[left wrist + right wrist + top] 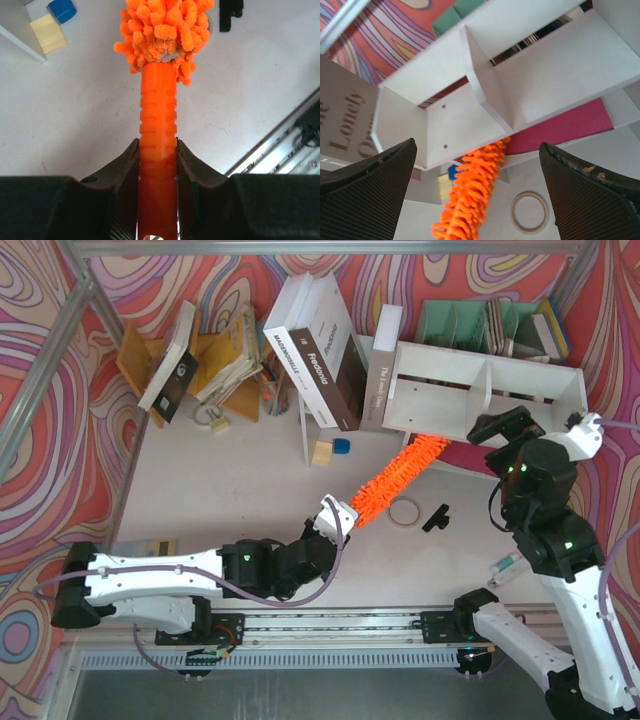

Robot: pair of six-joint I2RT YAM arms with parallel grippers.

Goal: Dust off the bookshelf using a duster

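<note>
Left hand (157, 150) clamped on duster (400, 475) handle, head at bookshelf (430, 370) lower edge, right hand (477, 145) wide open, empty.

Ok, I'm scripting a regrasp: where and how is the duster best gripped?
The duster by its slim ribbed handle, just below the fluffy head, approached from the handle's end: it is rigid and narrow, the head soft. The left pincer is shut there now.

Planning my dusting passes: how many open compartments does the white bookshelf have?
2 on top. The left compartment sits by the duster tip; the right compartment lies past the middle divider. A lower one, under the shelf board, looks mostly hidden.
</note>
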